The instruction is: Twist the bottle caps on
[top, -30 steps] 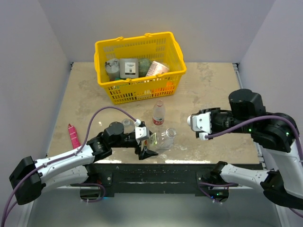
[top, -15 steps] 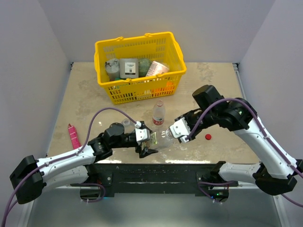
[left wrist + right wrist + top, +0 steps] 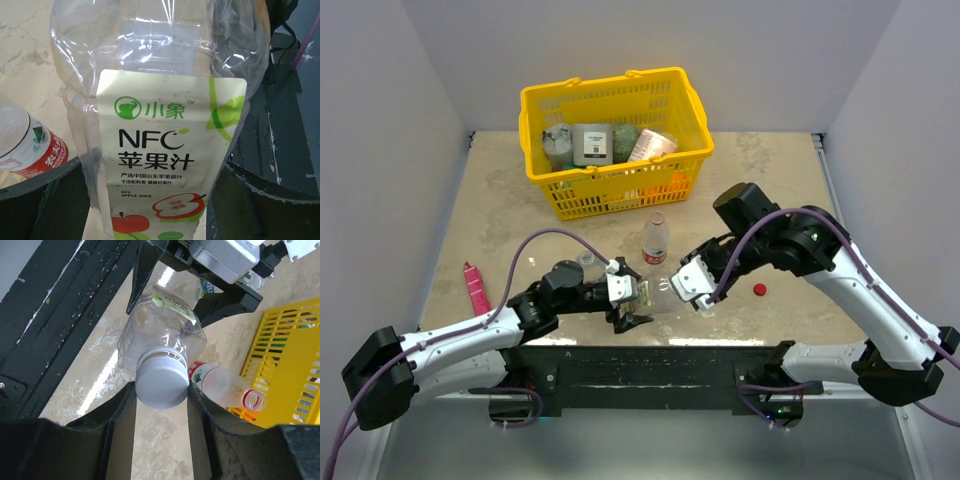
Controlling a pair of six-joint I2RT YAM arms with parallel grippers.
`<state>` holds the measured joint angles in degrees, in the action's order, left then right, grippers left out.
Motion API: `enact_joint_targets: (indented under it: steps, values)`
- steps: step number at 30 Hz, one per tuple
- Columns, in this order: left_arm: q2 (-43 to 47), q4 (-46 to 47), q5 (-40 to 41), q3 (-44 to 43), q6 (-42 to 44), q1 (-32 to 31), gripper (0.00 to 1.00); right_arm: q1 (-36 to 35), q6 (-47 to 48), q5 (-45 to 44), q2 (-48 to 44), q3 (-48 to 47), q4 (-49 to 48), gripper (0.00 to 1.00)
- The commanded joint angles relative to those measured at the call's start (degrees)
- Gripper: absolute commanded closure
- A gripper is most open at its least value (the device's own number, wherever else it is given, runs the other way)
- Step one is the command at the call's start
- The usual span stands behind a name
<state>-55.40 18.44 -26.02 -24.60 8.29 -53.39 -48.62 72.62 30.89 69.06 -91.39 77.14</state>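
White cap [image 3: 162, 380] hides bottle [image 3: 165, 150] mouth; right fingers [image 3: 119, 430] clamp.

Top view: even, soft light, only faint shadows on the beige mottled stone desk [image 3: 770, 180]. Left wrist: glare streaks across the clear plastic apple-juice bottle [image 3: 165, 65], label sharp. Right wrist: bright reflection stripe on desk, my right pincer's fingers [image 3: 117, 435] dark, soft-focus.

A beige mottled tabletop [image 3: 775, 175] sits evenly lit, boxed by plain pale grey walls [image 3: 650, 40] left, far and right.
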Motion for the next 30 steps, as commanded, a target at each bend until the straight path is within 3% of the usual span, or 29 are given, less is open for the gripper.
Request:
enact_joint_targets:
  steps: [1, 11, 17, 26, 30]
  values:
    - [0.6, 4.6, 0.8, -0.6, 1.5, -0.2, 1.0, -2.2, -0.7, -1.5, 2.1, -1.2, 4.5, 0.78]
    - [1.4, 9.8, 5.4, 1.1, 2.6, -0.2, 1.0, -3.6, -8.4, -8.5, 5.9, -2.0, 4.6, 0.8]
    - [1.3, 18.4, 10.2, 4.5, -0.9, -1.1, 1.0, -3.6, -22.4, -8.1, 7.8, -2.4, 4.6, 0.81]
    - [-2.5, 22.2, 14.4, 3.8, -3.5, -3.0, 1.0, -3.0, -46.0, -5.3, 5.6, -0.2, -0.4, 0.82]
    - [-2.5, 21.6, 19.2, 3.5, -7.8, -3.1, 1.0, -1.3, -48.0, -6.5, 3.2, 1.7, -1.6, 0.82]
